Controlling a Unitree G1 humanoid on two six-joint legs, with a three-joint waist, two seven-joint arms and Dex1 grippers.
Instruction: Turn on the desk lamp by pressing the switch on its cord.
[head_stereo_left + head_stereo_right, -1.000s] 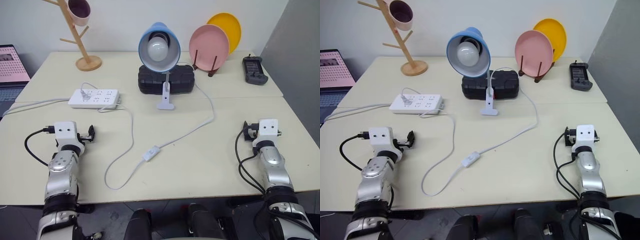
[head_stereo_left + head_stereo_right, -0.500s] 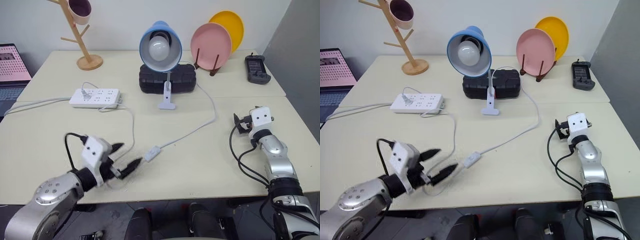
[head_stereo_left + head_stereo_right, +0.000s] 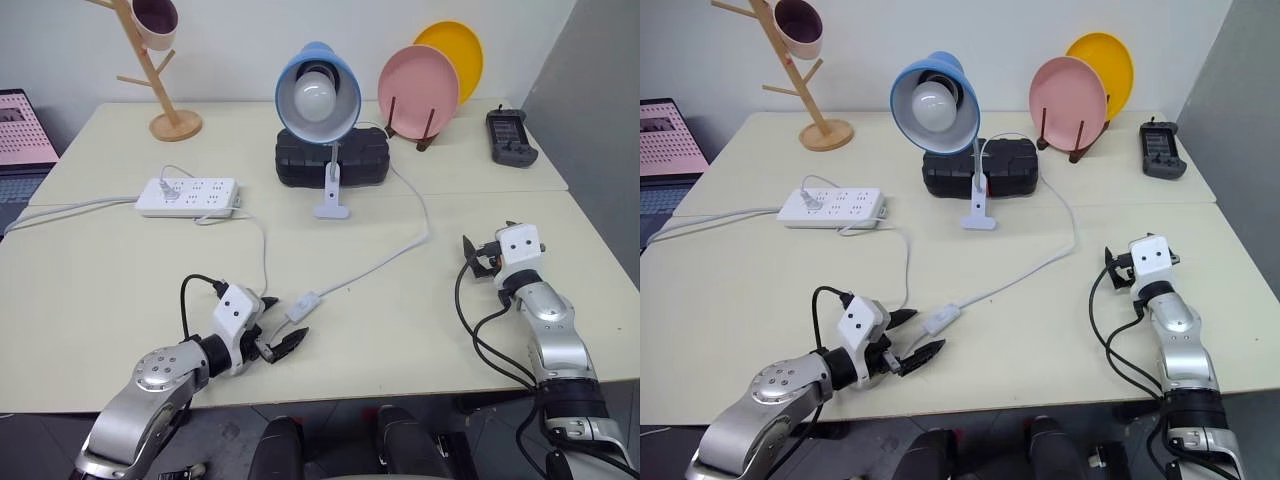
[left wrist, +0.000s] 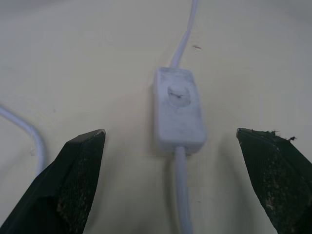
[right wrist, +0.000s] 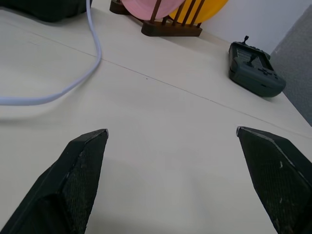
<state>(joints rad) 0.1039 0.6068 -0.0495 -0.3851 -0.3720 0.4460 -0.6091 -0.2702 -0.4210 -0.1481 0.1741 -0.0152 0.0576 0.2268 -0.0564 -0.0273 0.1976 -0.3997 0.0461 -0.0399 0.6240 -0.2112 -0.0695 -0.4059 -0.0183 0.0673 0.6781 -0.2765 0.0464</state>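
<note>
Maroon-lined cup (image 3: 156, 20) on wooden stand (image 3: 150, 70)

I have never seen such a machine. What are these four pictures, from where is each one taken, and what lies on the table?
It is a humanoid robot with two arms, each ending in a two-fingered black tool. Two pictures come from cameras in its head, looking down over the table. The other two come from cameras on the wrists, looking along the fingers.

On the table stand the desk lamp, its bulb unlit, a white power strip, two plates in a rack, a wooden mug tree and a dark remote controller. The cord runs from the lamp to the switch.

The left tool is open, close to the switch. The right tool is open. Neither holds anything.
</note>
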